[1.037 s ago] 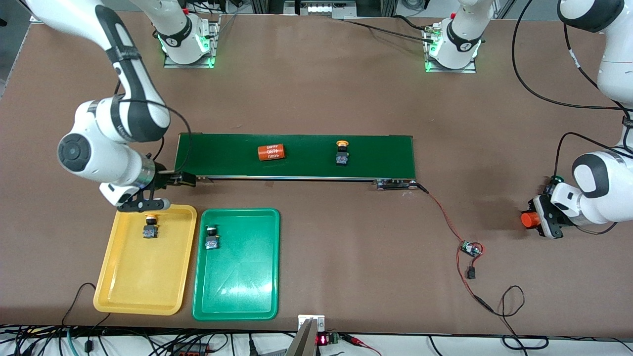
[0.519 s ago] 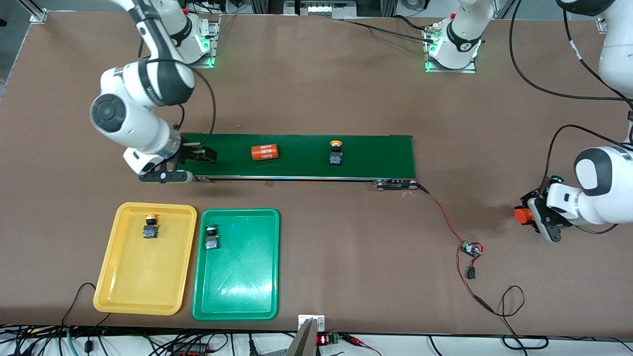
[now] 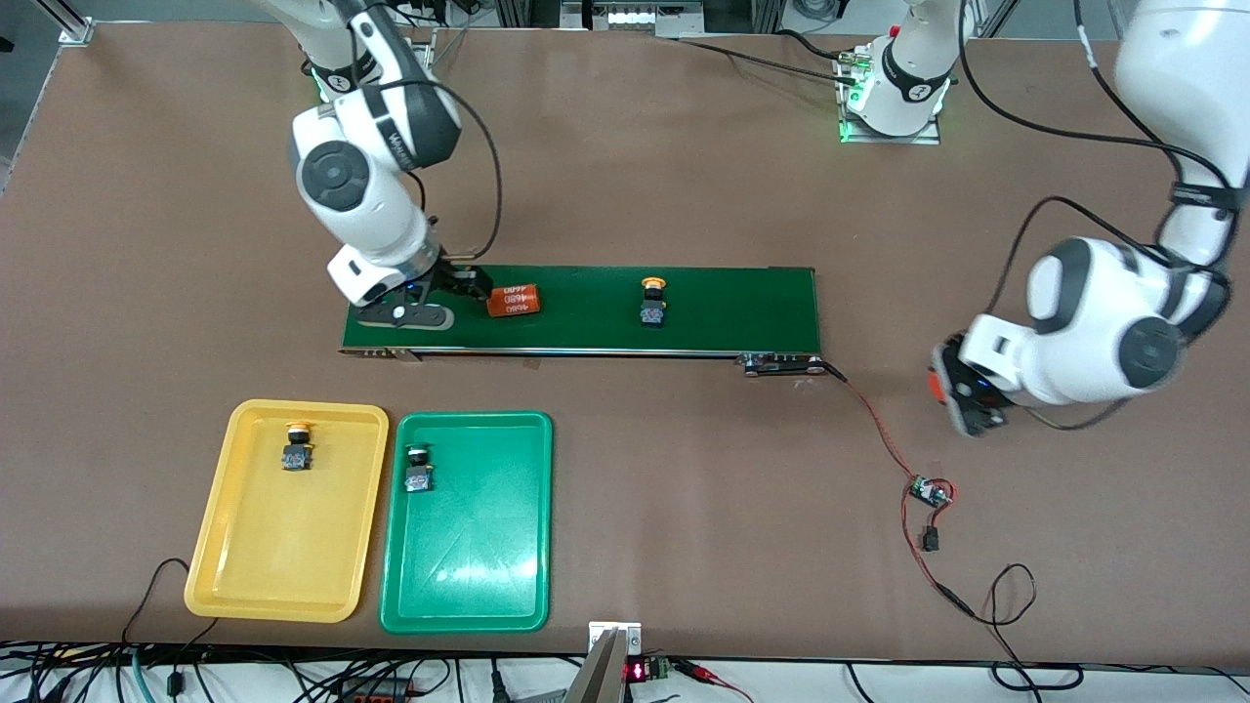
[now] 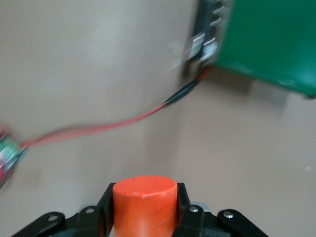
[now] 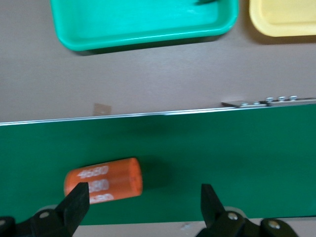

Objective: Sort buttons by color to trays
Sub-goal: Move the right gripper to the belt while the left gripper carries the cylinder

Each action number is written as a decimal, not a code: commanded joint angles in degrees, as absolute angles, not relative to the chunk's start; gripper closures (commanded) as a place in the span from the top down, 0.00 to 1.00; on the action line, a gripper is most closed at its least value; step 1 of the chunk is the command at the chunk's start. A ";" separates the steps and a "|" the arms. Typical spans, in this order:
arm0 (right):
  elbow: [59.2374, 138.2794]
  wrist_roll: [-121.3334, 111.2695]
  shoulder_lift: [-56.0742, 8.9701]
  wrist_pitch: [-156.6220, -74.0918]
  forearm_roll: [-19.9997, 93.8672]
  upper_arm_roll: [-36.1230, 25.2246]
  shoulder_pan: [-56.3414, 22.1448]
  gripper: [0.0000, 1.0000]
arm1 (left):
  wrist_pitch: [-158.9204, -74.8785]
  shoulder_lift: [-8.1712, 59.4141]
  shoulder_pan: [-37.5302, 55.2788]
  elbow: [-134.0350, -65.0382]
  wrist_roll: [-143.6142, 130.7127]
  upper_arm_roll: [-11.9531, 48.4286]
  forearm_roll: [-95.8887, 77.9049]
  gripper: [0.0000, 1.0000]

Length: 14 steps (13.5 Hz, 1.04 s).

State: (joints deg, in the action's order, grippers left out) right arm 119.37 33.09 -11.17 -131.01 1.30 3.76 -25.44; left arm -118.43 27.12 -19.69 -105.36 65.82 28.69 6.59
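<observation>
Front view shows the right pincer point(image 3: 444, 293) spread wide over the belt point(image 3: 732, 312) beside an orange cylinder point(image 3: 515, 300), so skip that for the yellow button point(image 3: 652, 301), while the left pincer point(image 4: 145, 207) clamps another cylinder point(image 4: 144, 202).

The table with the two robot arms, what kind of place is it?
Probably a robotics lab: a small green conveyor belt, loose cables along the table edge, and yellow tray and green tray for sorting.
</observation>
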 commanded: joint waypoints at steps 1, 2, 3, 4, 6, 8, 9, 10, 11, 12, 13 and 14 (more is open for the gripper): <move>120.41 37.60 -11.51 -134.46 0.18 3.34 -28.20 1.00 | -118.83 23.12 -18.03 -110.30 66.88 33.12 6.86 0.00; 120.41 39.01 -12.30 -135.26 0.09 3.34 -29.17 1.00 | -118.83 23.12 -17.06 -110.30 66.97 34.96 6.86 0.00; 120.24 39.37 -12.65 -135.44 -0.09 3.34 -29.35 1.00 | -118.92 23.20 -16.35 -110.30 67.06 36.11 6.94 0.01; 120.23 39.46 -13.27 -135.53 -0.61 3.34 -29.53 1.00 | -119.18 23.29 -14.96 -110.30 67.06 36.91 6.94 0.02; 120.23 39.46 -13.36 -135.53 -0.62 3.34 -29.44 1.00 | -119.62 23.73 -11.62 -110.30 67.32 37.26 7.03 0.01; 120.15 40.42 -13.54 -135.53 -0.62 3.34 -29.44 1.00 | -119.71 24.52 -9.24 -110.39 67.41 37.27 7.12 0.01; 120.15 40.95 -13.62 -135.61 -0.62 3.34 -29.44 1.00 | -119.79 24.96 -8.01 -111.17 67.33 37.27 7.12 0.01; 120.06 41.04 -13.71 -135.53 -0.62 3.34 -29.53 1.00 | -119.88 25.74 -7.65 -111.44 67.32 37.27 7.12 0.02; 120.06 41.04 -13.71 -135.61 -0.62 3.34 -29.44 1.00 | -120.14 26.62 -7.47 -111.71 67.32 37.35 7.12 0.02; 120.06 41.04 -13.80 -135.62 -0.62 3.34 -29.44 1.00 | -120.23 27.50 -6.95 -111.88 67.32 37.35 7.12 0.02; 119.97 41.04 -13.80 -135.62 -0.62 3.34 -29.44 1.00 | -120.32 29.08 -6.77 -111.88 67.32 37.44 7.21 0.02; 119.97 41.04 -13.80 -135.70 -0.62 3.34 -29.44 1.00 | -120.93 30.22 -6.68 -111.80 67.32 37.44 7.21 0.02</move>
